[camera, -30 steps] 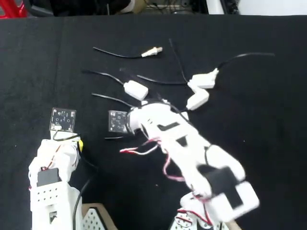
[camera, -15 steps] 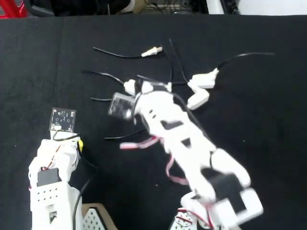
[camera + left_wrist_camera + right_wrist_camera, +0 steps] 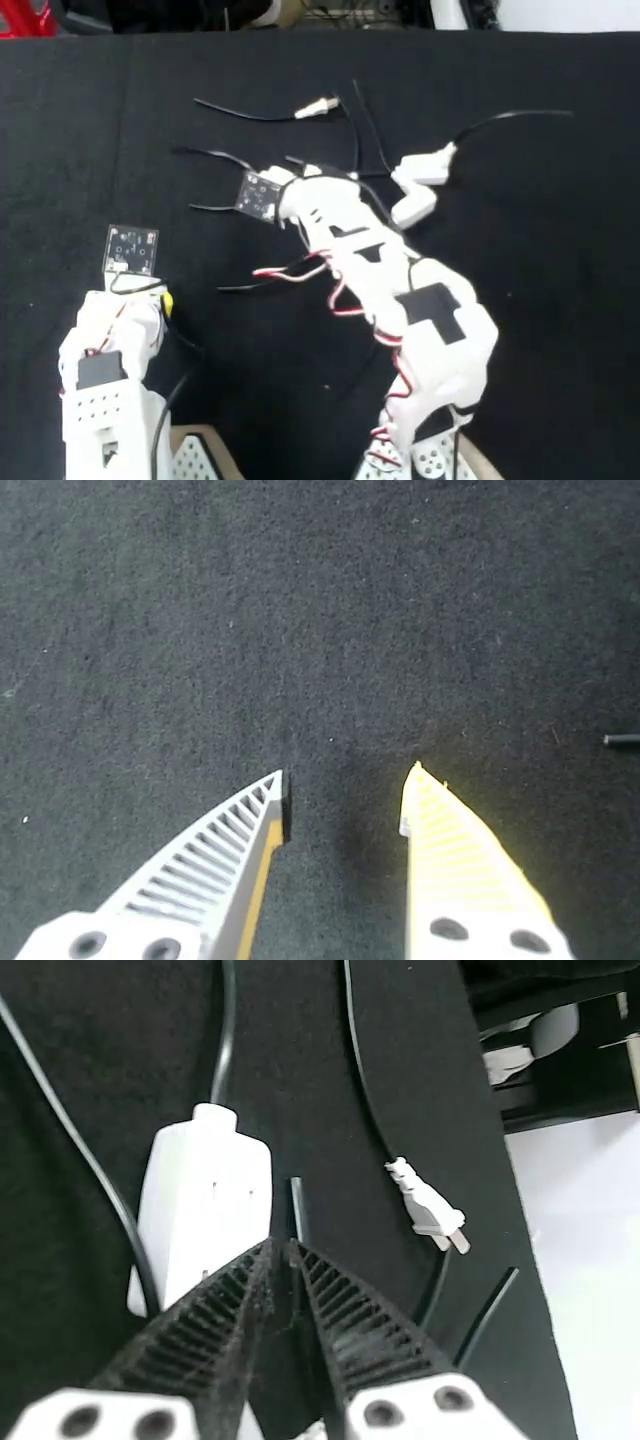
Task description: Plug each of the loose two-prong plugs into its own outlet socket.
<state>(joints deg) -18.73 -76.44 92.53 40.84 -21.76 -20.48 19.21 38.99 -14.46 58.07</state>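
The right gripper (image 3: pixel 283 1245) has its fingers pressed almost together on a thin dark strip. The high view puts the right wrist's camera board, square and tilted, near those fingertips. The left gripper (image 3: pixel 345 780) stands spread over black cloth (image 3: pixel 300 600).

Positions are taken from the right gripper.
- Left wrist's camera board: well to its left and nearer the arm bases, mounted on the left arm (image 3: pixel 105 350).
- Block socket (image 3: pixel 205 1210): the right wrist view shows it lying just beside the fingertips, its cord (image 3: pixel 226 1020) running off. In the high view the right arm (image 3: pixel 450 350) lies over that spot.
- Small plug (image 3: pixel 318 106): beyond it, well apart. The wrist view resolves both prongs.
- Paired blocks (image 3: pixel 425 168): to its right, close together; contact between them cannot be told.

Edges: the far edge (image 3: pixel 500 32) of the cloth runs behind the small plug, and the wrist view shows pale floor (image 3: pixel 570 1260) past it. Bare cloth lies between the two camera boards, crossed by loose cord ends, and again to the right of the paired blocks.
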